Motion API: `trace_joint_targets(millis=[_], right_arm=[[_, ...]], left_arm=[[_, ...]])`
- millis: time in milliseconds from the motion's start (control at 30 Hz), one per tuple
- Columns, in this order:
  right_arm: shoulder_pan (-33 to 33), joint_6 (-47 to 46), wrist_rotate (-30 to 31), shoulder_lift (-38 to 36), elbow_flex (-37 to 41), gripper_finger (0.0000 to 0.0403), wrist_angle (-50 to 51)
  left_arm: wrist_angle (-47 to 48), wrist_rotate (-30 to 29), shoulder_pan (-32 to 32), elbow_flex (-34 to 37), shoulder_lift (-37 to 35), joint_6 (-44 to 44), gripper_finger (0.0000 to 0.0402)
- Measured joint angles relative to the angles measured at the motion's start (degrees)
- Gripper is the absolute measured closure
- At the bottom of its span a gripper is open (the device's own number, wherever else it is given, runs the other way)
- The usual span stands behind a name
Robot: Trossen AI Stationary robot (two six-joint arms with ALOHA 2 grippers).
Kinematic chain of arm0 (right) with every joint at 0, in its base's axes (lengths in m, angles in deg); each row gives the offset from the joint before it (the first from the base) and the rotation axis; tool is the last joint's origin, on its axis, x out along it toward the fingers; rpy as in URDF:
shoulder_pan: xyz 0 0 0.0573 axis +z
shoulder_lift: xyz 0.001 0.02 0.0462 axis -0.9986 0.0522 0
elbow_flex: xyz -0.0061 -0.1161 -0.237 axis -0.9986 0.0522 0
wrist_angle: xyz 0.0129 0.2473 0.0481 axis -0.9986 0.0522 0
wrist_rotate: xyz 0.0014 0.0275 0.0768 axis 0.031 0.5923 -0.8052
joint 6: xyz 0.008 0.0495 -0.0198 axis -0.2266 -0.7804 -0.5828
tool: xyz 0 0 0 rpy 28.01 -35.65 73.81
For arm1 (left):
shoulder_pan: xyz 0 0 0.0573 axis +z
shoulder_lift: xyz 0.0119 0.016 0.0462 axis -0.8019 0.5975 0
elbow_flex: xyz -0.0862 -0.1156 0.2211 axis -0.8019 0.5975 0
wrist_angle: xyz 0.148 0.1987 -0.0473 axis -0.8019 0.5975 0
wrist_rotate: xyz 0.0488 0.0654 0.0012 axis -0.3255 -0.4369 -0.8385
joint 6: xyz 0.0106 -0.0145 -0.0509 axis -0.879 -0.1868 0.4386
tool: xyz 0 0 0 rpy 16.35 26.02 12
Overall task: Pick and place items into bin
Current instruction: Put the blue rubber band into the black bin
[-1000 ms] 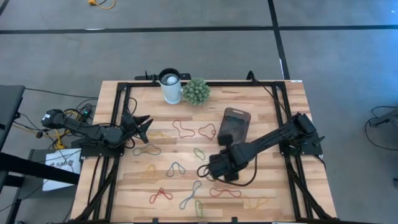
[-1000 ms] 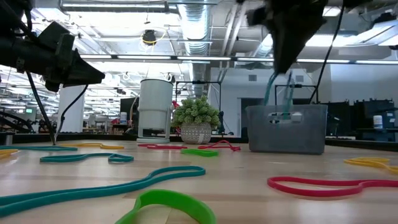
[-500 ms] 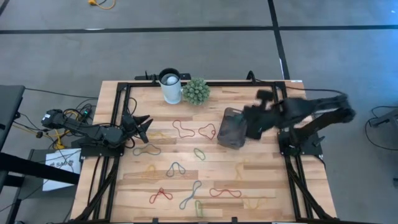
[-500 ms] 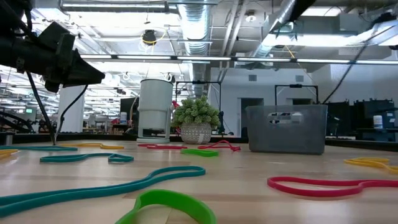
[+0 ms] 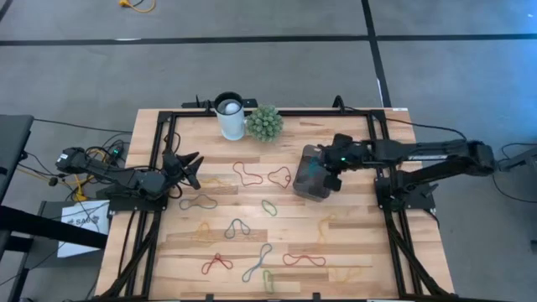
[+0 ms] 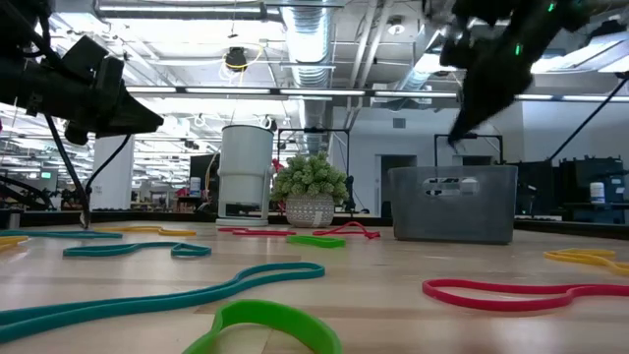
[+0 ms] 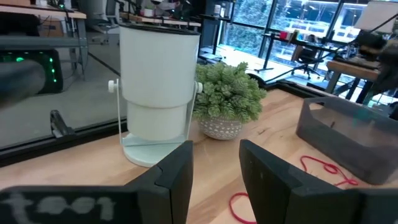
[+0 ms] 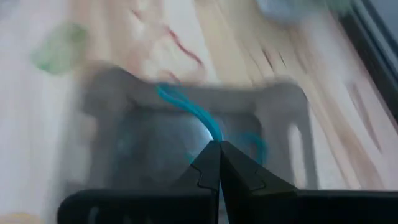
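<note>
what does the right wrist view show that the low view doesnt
Only the right wrist view shows the thin teal rubber band pinched in the right gripper, whose shut fingertips hang above the open top of the translucent grey rectangular plastic bin, with the bin's inside visible.

Only the low view shows the white cylindrical cup, the green spiky plant ball, the left gripper off at the side, and loose bands lying near the camera, such as a red one.

Both show the bin, the right gripper over it, and the wooden table.
</note>
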Motion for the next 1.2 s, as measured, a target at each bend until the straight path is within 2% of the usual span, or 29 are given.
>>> trace_joint_targets(millis=[300, 667, 833, 1200], right_arm=[[-5.0, -0.5, -0.3, 11.3, 0.9, 0.0403, -3.5], [-7.3, 0.0, 0.0, 22.6, 0.9, 0.0403, -4.3], [-7.7, 1.0, -1.9, 23.1, 0.7, 0.0389, -3.7], [-7.5, 2.0, -3.0, 19.5, -5.9, 0.0302, 3.5]], left_arm=[[0.3, -0.3, 0.0, 0.0, 0.0, 0.0, 0.0281], [0.3, -0.7, 0.0, 0.0, 0.0, -0.4, 0.0281], [0.3, -0.7, 0.0, 0.0, 0.0, -0.4, 0.0281], [0.0, -0.4, 0.0, 0.0, 0.0, 0.5, 0.0281]])
